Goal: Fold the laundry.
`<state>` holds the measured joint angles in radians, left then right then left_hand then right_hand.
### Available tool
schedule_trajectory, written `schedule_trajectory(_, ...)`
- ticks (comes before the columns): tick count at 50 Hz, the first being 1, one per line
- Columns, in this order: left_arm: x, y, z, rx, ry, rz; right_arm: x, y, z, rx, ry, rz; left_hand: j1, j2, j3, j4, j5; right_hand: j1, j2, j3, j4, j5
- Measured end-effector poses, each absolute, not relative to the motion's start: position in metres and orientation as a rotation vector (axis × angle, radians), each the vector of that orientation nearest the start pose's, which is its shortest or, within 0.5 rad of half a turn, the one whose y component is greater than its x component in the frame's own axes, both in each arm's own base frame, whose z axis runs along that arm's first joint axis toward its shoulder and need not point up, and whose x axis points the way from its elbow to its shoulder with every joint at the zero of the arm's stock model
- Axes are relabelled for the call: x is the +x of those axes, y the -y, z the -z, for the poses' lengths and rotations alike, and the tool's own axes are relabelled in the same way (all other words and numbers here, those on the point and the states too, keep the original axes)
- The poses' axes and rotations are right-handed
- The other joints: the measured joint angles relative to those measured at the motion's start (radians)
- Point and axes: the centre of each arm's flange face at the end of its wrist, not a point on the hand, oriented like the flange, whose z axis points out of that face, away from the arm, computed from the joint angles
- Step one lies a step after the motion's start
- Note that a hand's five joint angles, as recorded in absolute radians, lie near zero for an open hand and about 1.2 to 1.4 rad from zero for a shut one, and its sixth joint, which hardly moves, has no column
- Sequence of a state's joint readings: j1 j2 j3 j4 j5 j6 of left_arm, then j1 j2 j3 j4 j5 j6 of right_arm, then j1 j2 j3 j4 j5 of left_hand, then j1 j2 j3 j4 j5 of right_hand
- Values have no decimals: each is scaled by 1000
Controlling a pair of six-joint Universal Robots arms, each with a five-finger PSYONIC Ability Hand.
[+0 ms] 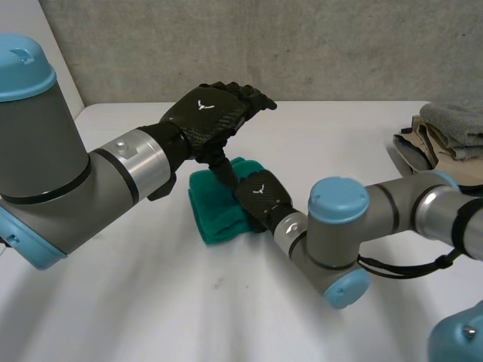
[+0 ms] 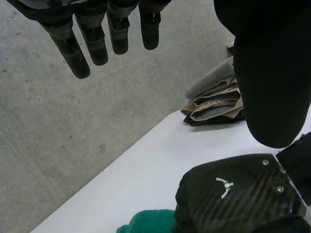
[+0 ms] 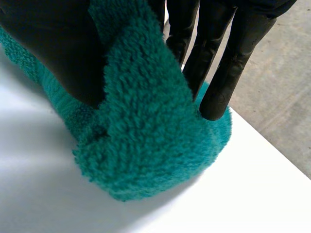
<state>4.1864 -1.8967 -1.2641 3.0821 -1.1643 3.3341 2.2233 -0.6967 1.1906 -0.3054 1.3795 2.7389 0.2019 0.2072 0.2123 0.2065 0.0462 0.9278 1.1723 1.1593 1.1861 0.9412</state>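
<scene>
The green towel (image 1: 215, 215) lies on the white worktop (image 1: 136, 302) as a small, thick bundle, already doubled over more than once, so I judge its folding done. What seems left is to lift the towel and carry it off. Well apart from the towel, on the right arm's side, a pile of folded clothes (image 1: 445, 136) sits at the worktop's edge; the towel may belong there next.

The right hand (image 1: 262, 194) is down on the towel's end nearest the right arm. Its own wrist view shows a plump fold of the terry pinched between the thumb (image 3: 58, 48) and the straight fingers (image 3: 218, 73), whose tips rest on the cloth behind that fold. The right forearm reaches in low over the worktop towards the towel.

The left hand (image 1: 211, 113) hovers above the towel, clear of it, palm turned down. Its fingers (image 2: 77, 58) are straight and spread from the thumb, holding nothing.
</scene>
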Motion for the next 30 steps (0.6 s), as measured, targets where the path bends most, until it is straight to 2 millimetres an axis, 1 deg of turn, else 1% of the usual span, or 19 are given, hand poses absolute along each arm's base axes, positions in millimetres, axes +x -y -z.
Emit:
schedule_trajectory(3,-330,235,-287,-1034,1697,-1713,382,269,-115,-1248,-1831,1778,0,0,0,0,0,0,0,0,0,0)
schedule_trajectory(6,-330,235,-287,-1034,1698,-1712,361,283,-130,-1218,-1875,1797,0,0,0,0,0,0,0,1,0,0)
schedule_trajectory(7,-330,235,-287,-1034,1698,-1712,361,283,-130,-1218,-1875,1797,0,0,0,0,0,0,0,1,0,0)
schedule_trajectory(8,-329,235,-286,-1034,1699,-1711,347,291,-138,-1205,-1890,1811,0,0,0,0,0,7,0,1,0,0)
schedule_trajectory(9,-329,234,-286,-1034,1700,-1710,339,296,-143,-1202,-1892,1820,0,0,0,0,0,10,0,1,0,0)
schedule_trajectory(10,-329,234,-286,-1034,1700,-1710,337,297,-144,-1202,-1891,1822,0,0,0,0,0,10,0,1,0,0)
schedule_trajectory(13,-329,234,-286,-1034,1701,-1710,314,312,-156,-1213,-1852,1850,0,0,0,0,0,10,0,1,0,0)
schedule_trajectory(18,-329,233,-288,-1033,1695,-1715,297,335,-176,-1228,-1736,1944,0,0,0,0,0,10,0,1,0,0)
schedule_trajectory(19,-329,232,-289,-1033,1692,-1717,293,346,-188,-1219,-1682,2011,0,0,0,0,0,10,0,1,1,0)
schedule_trajectory(20,-329,232,-290,-1033,1690,-1718,292,349,-190,-1216,-1671,2025,0,0,0,0,0,10,0,1,1,0)
schedule_trajectory(21,-329,232,-290,-1033,1688,-1720,288,362,-206,-1194,-1610,2107,0,0,0,0,0,10,0,1,1,0)
schedule_trajectory(22,-329,232,-290,-1033,1688,-1720,288,362,-206,-1194,-1610,2107,0,0,0,0,0,10,0,1,1,0)
schedule_trajectory(23,-329,232,-291,-1033,1685,-1722,286,369,-214,-1179,-1581,2147,0,0,0,0,0,10,0,1,1,0)
schedule_trajectory(24,-329,231,-293,-1033,1681,-1726,276,388,-242,-1112,-1496,2264,0,0,0,0,0,10,0,1,1,0)
schedule_trajectory(25,-329,230,-294,-1033,1678,-1728,270,397,-256,-1071,-1456,2316,0,0,0,0,0,10,0,1,1,0)
schedule_trajectory(26,-329,230,-295,-1032,1676,-1731,266,402,-266,-1044,-1432,2346,0,0,0,0,0,10,0,1,1,0)
schedule_trajectory(27,-329,230,-295,-1032,1676,-1731,266,402,-266,-1044,-1432,2346,0,0,0,0,0,10,0,1,1,0)
schedule_trajectory(28,-328,230,-296,-1032,1673,-1735,247,420,-295,-943,-1364,2434,0,0,0,0,1,8,0,3,1,0)
schedule_trajectory(30,-328,229,-297,-1031,1670,-1738,232,431,-312,-878,-1327,2481,0,0,0,0,0,8,0,3,1,0)
